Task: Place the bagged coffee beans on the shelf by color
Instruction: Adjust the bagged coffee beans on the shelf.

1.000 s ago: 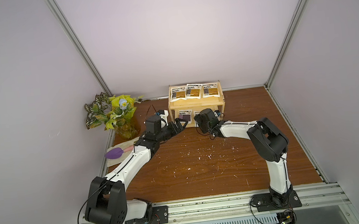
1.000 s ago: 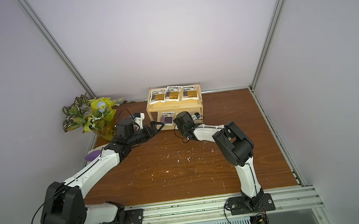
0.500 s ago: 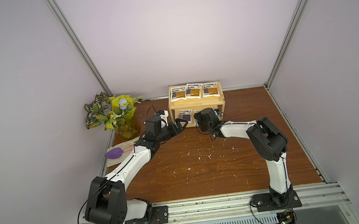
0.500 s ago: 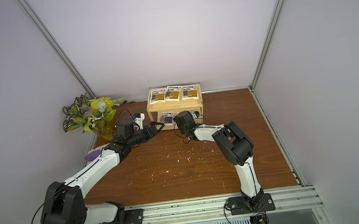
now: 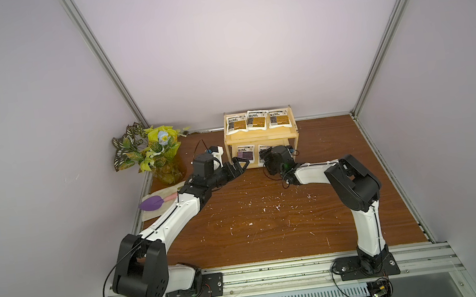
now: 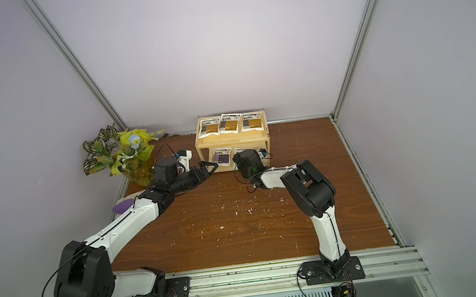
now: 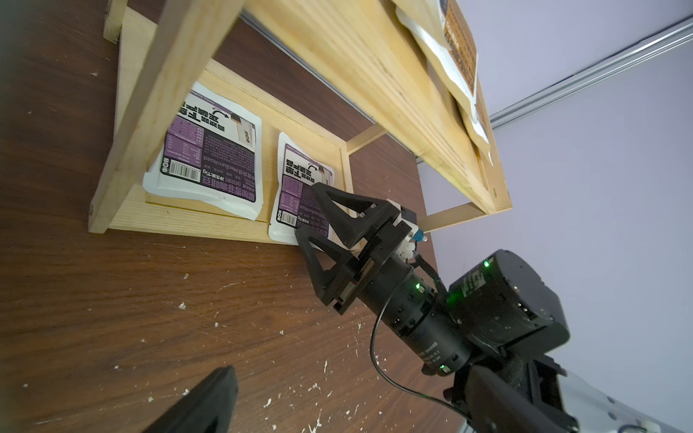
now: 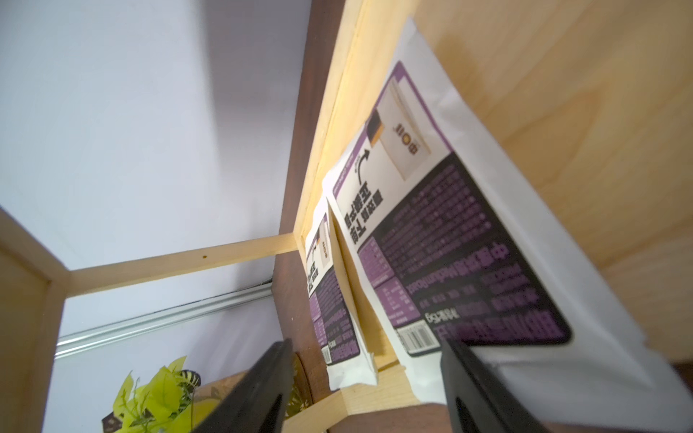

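"Medium Roast" on purple pouch point(image 7: 208, 159)

Right claw point(image 7: 309, 212) slightly nearer shelf point(image 5: 261, 136)

Shelf point(image 7: 337, 45): pale bare wood, matt, visible grain. Purple pouches point(image 7: 210, 150): smooth white film. Tabletop point(image 5: 256, 230): dark wood-grain, scuffed.

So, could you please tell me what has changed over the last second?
Only the right arm moved a little. The right gripper stays open at the front edge of a purple pouch on the lower tier of the shelf. The left gripper still hovers near the shelf's front, and the golden-brown pouches lie on top as before.
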Robot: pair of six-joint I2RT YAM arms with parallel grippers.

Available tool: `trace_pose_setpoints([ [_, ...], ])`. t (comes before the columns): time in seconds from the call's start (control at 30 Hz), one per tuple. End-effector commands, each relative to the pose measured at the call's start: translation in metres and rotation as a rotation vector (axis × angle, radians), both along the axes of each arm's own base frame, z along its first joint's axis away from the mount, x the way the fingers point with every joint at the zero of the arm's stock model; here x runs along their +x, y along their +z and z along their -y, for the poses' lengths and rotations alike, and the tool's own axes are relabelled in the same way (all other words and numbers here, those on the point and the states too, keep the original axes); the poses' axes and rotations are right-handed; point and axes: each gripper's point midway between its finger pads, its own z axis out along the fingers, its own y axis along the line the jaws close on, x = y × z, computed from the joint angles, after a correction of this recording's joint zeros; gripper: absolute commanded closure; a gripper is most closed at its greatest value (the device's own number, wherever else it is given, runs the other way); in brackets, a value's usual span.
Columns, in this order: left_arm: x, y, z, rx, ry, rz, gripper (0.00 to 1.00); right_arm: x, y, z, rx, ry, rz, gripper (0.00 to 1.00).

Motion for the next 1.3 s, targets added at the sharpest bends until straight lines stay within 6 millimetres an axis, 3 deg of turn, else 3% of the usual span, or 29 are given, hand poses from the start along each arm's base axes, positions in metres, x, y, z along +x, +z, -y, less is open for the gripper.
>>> trace_pose_setpoints([
  [0.0,0.001,0.003,-0.005,0.000,0.012,0.019,0.00,-0.011,0.032,0.000,0.021,0.068,0.098,0.31],
  [0.13,0.000,0.002,-0.005,0.001,0.009,0.017,0.01,-0.031,0.049,0.006,0.025,0.105,0.152,0.30],
  [0.4,-0.001,0.000,-0.005,0.002,0.007,0.013,0.01,-0.049,0.044,0.019,0.016,0.121,0.161,0.30],
  [0.87,-0.002,-0.008,-0.005,0.026,-0.002,0.001,0.00,-0.031,0.031,0.017,0.078,0.069,0.184,0.32],
  [1.27,-0.003,-0.009,-0.005,0.026,-0.003,-0.002,0.00,-0.012,0.035,0.018,0.070,0.046,0.188,0.32],
])
